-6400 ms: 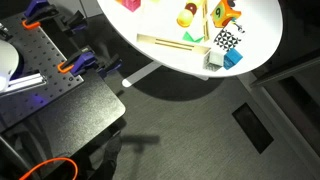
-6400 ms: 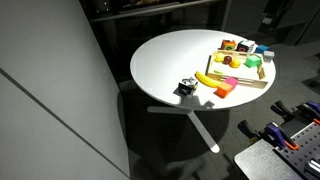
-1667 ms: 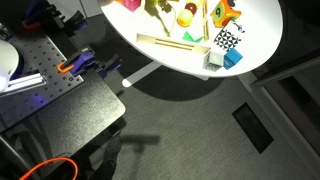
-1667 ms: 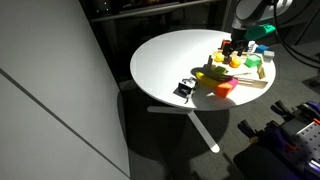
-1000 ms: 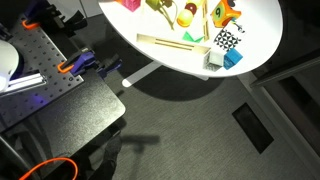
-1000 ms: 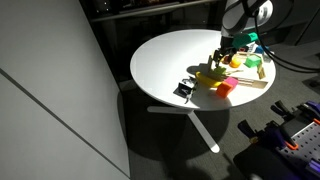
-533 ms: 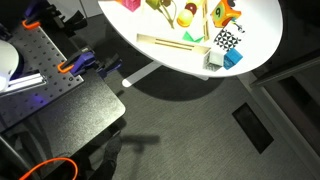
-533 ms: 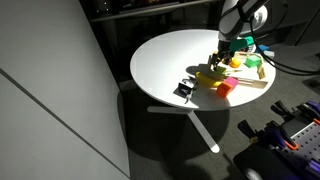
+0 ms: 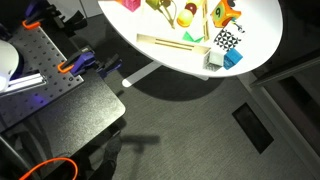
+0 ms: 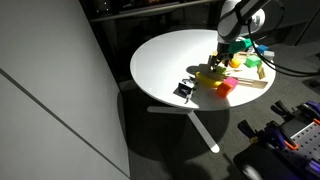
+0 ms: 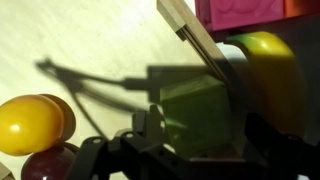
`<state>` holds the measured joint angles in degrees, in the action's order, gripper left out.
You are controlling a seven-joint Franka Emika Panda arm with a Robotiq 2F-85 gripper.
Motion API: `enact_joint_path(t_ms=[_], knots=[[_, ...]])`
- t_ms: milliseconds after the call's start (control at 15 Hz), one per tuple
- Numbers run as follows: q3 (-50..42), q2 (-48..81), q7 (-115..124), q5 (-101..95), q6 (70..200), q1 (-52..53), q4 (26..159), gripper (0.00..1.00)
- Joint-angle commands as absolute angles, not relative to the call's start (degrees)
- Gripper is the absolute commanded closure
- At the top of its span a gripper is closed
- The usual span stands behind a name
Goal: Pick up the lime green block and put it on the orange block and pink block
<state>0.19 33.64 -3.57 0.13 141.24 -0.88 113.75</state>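
Observation:
In the wrist view the lime green block (image 11: pixel 195 112) sits in the wooden tray between my two fingers, beside the tray's rail (image 11: pixel 192 35). My gripper (image 11: pixel 205 135) is open, with the jaws on either side of the block; the left finger is close against it and a dark gap shows on the right. The pink block (image 11: pixel 240 14) lies beyond the rail with the orange block (image 11: pixel 306 7) beside it. In an exterior view the gripper (image 10: pixel 218 64) hangs low over the tray's near end, next to the pink and orange blocks (image 10: pixel 224 89).
The round white table (image 10: pixel 165 62) carries a wooden tray (image 10: pixel 252 82) with several toy pieces. A yellow round piece (image 11: pixel 30 120) lies to my left. A black-and-white block (image 10: pixel 185 89) sits near the table's edge. A checkered block (image 9: pixel 227 40) and a blue block (image 9: pixel 233 58) are at the tray's other end.
Over the last seconds the arm came in and lowered onto the tray's near end. Since half a second ago it has barely moved.

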Motion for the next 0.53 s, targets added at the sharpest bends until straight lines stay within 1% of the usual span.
enact_joint_path(t_ms=[0,67,133,333,400,467], knots=[[-0.27,34.8,-2.69,-0.67,141.55,-0.49,112.2,0.08],[-0.26,34.8,-2.63,-0.63,141.53,-0.47,112.12,0.28],[-0.28,34.75,-2.49,-0.66,141.47,-0.34,111.96,0.34],[-0.29,34.51,-2.42,-0.6,141.36,-0.14,111.6,0.58],[-0.3,34.48,-2.43,-0.58,141.39,-0.16,111.49,0.62],[-0.29,34.44,-2.42,-0.55,141.42,-0.17,111.53,0.62]])
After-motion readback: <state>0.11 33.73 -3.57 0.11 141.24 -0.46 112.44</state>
